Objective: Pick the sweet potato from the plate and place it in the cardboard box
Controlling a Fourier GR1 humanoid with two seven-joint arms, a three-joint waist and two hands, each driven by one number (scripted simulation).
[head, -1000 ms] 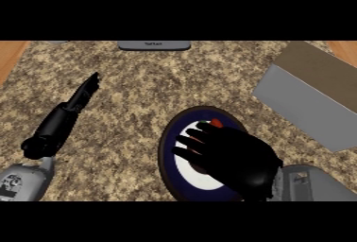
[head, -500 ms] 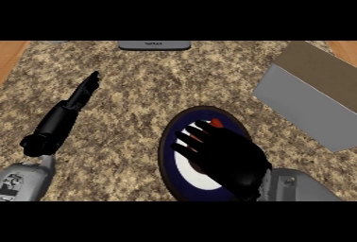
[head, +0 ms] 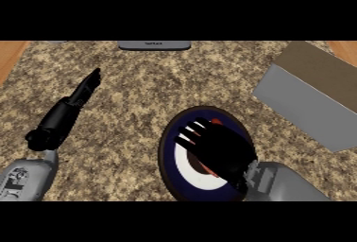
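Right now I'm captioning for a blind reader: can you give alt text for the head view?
The right hand reaches over a dark plate, hiding nearly all of the sweet potato. The left hand rests open at left; a cardboard box sits at upper right.

Count: 1 plate (head: 169,142), dark rim with white centre. 1 sweet potato (head: 216,122), only a reddish sliver showing. 1 cardboard box (head: 314,92). 1 grey device (head: 154,45) at the counter's far edge. 2 hands: left hand (head: 73,101), right hand (head: 223,149).
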